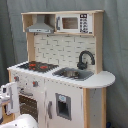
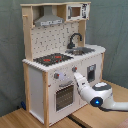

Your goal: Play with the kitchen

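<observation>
White panels and pale wood make up the kitchen (image 2: 62, 60), which stands upright and fills the middle of both exterior views; in the second exterior view it rests on a wooden floor (image 2: 17, 119) with a grey curtain (image 2: 10, 50) behind it. My arm comes in from about four o'clock in the second exterior view, and the gripper (image 2: 76, 76) is held a little way in front of the front panel, right by the knobs (image 2: 56, 76) and just above the windowed oven door (image 2: 65, 96).

What worries me from here is force. The toy looks light and tall, so I judge that a push straight into the front could rock it or slide it back on the floor. If I get on a knob and twist off-axis, the tip could slip off and scrape across the panel, or catch on the top edge of the oven door. The black faucet (image 2: 74, 39) and the hob (image 2: 52, 58) sit above the gripper at roughly twelve o'clock, and I think a careless upward retreat could knock the counter's edge.

As for the fingers, I cannot tell how far apart they are: the tip merges with the white panel in the second exterior view, and in the first exterior view only part of the arm (image 1: 11, 97) shows at about eight o'clock, low beside the cabinet. The gripper appears to stop short of the panel near a knob, but whether it clasps anything I cannot say.
</observation>
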{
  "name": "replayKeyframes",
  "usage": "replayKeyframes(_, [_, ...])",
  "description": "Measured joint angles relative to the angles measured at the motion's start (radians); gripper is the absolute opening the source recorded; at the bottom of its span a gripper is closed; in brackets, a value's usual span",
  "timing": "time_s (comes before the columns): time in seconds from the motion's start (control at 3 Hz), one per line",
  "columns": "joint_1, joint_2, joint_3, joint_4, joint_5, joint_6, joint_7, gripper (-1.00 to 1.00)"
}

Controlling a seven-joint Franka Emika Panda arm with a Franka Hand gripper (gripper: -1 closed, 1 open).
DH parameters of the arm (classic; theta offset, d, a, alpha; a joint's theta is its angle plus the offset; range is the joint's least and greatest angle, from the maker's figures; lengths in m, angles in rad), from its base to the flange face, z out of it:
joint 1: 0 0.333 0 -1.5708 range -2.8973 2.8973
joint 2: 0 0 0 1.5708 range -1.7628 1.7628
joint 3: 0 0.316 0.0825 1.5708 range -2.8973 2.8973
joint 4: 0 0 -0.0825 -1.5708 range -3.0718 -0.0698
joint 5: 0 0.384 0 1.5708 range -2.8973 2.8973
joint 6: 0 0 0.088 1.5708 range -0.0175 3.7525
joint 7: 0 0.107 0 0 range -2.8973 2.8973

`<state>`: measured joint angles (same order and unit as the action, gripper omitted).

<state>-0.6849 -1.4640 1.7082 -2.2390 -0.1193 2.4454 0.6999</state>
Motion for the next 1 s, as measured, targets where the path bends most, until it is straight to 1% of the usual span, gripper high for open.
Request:
replayKeyframes(0.33, [0.03,-0.009,-0.048,-0.003,-0.021,0.001,-0.091,1.0])
replayKeyframes(0.67, [0.039,-0.009,-0.091,0.003,-0.059,0.014,-0.189,1.0])
replayKeyframes(1.0, [0.037,-0.009,-0.117,0.008,-0.094,0.041,-0.294,1.0])
